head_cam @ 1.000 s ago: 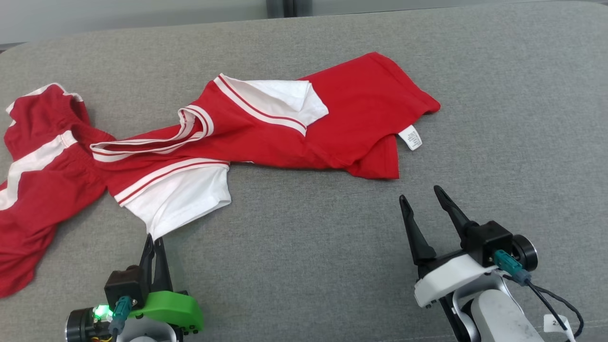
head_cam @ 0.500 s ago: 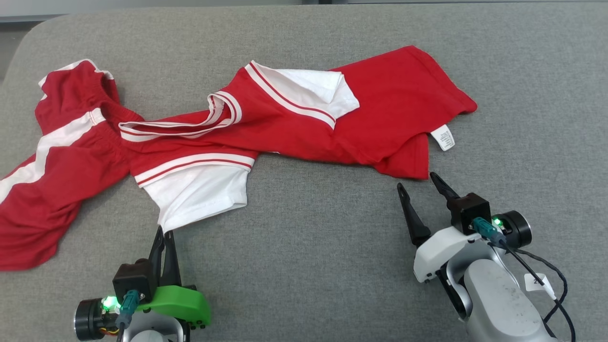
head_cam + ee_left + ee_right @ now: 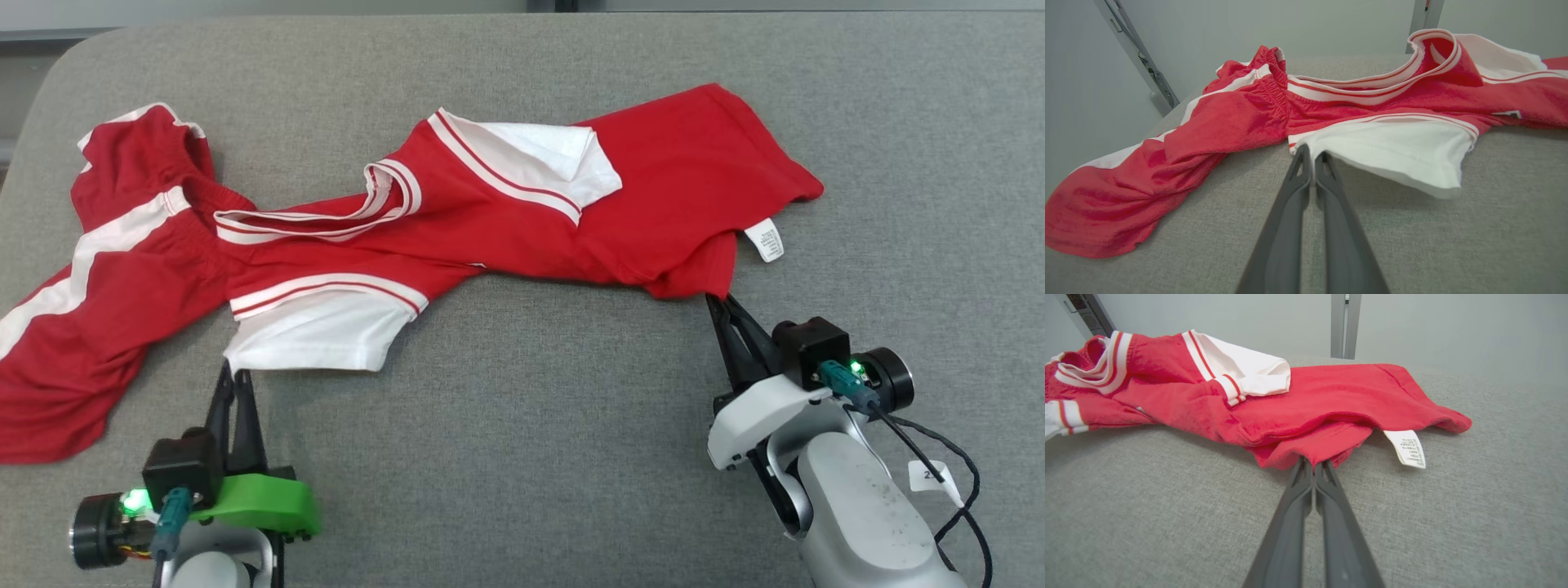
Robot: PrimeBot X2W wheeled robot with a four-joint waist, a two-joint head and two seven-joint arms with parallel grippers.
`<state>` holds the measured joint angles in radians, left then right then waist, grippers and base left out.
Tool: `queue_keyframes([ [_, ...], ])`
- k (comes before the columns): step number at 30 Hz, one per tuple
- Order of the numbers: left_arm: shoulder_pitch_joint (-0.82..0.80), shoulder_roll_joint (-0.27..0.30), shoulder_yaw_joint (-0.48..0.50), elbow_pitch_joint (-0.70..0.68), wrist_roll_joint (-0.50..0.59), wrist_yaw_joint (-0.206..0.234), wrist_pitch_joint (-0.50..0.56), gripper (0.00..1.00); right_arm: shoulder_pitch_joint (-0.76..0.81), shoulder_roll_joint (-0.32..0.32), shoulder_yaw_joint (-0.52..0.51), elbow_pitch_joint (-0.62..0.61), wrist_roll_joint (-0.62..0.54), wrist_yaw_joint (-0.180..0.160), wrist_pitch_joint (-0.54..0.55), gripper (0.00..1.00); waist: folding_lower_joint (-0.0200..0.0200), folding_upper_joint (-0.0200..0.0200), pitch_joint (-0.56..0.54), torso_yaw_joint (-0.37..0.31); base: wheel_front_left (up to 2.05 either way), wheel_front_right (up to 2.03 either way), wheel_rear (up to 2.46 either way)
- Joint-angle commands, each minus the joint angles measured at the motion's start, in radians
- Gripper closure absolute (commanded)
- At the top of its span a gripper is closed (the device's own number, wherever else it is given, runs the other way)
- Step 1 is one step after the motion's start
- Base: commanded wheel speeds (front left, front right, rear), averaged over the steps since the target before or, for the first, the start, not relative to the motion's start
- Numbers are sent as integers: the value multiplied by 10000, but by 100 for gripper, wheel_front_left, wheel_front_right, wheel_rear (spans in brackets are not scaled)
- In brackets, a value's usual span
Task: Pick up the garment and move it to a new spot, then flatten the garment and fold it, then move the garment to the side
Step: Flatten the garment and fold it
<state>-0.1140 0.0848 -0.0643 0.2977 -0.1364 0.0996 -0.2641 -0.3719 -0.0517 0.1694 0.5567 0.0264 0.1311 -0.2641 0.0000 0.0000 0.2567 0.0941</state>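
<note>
Shirt lies crumpled across the grey cushion, stretched left to right, one white sleeve near the front, the other folded back over the chest. Its collar end overlaps red shorts at the left.

Progress: early. Not lifted, not flattened, no fold made. Both corners look gripped, so the first pick-up seems about to start. The move, flattening, folding and setting aside are all left.

Left claw: fingers pressed together, pinching the front corner of the near sleeve; the cloth peaks toward the tips. The shirt spreads away from it, up and to the right.

Right claw: fingers pressed together on the red hem corner, apparently with cloth between them. The shirt runs off to its left; the care label hangs just beside the tips, free.

Risk, as a guess: the shorts may drag along when the shirt rises.
</note>
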Motion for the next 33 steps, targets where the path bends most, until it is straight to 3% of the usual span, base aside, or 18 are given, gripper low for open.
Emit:
queue_keyframes([
  [1, -21, 211, 173, -356, 112, -23, -4, 100, 180, -25, 46, -367, 390, -7, -5, 100, 0, 0, -219, -101, 0, 0, 0],
  [6, 104, 931, 618, -1783, 433, -152, -3, 100, 369, -345, 467, -1855, 2114, -7, -5, 100, 0, 0, -629, -304, 0, 0, 0],
  [14, -586, 2214, 1099, -3768, 655, -531, 236, 100, -314, -1703, 743, -3490, 4026, -7, -3, 100, 0, 0, -1427, -605, 0, 0, 0],
  [24, -2999, 3679, 1086, -4664, -101, -1789, 1936, 100, -1885, -3660, 945, -4440, 6109, -7, 223, 100, 0, 0, -2211, -1006, 0, 0, 0],
  [30, -4572, 4207, 362, -5130, -640, -2130, 3686, 100, -3189, -4309, 758, -4654, 7190, -7, 1576, 100, 0, 0, -2266, -1243, 0, 0, 0],
  [33, -5503, 4300, 72, -4865, -1336, -2214, 4626, 100, -3865, -4360, 620, -4205, 7857, -7, 2806, 100, 0, 0, -2047, -1314, 0, 0, 0],
])
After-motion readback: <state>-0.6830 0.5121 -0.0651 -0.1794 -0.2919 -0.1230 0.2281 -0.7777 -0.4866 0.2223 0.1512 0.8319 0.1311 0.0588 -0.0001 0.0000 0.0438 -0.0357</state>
